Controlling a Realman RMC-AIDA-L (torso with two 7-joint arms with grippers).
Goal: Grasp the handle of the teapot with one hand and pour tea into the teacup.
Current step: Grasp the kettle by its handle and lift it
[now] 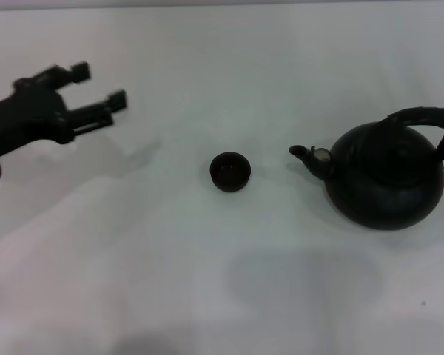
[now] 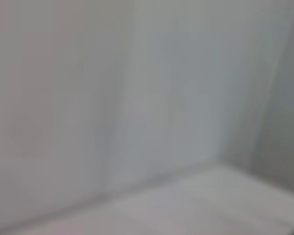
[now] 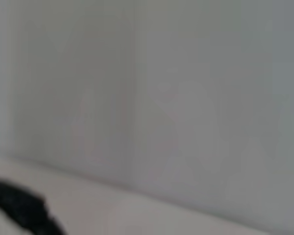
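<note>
Teapot (image 1: 385, 177) likely heavy, rigid; grab at handle (image 1: 429, 122) top. Teacup (image 1: 230, 171) light, tippable. Left gripper (image 1: 100, 85) fingers apart, far off. Right gripper unseen.

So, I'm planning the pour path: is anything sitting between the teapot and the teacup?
Nothing visible: bare white table separates the teapot spout from the teacup. The open left gripper hovers far left.

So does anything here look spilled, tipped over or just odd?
Nothing stands out. The teapot sits upright on the white table, its handle arched over the top and its spout toward the teacup, which also stands upright, apart from it. No spill shows. The left gripper hangs open, far off.
</note>
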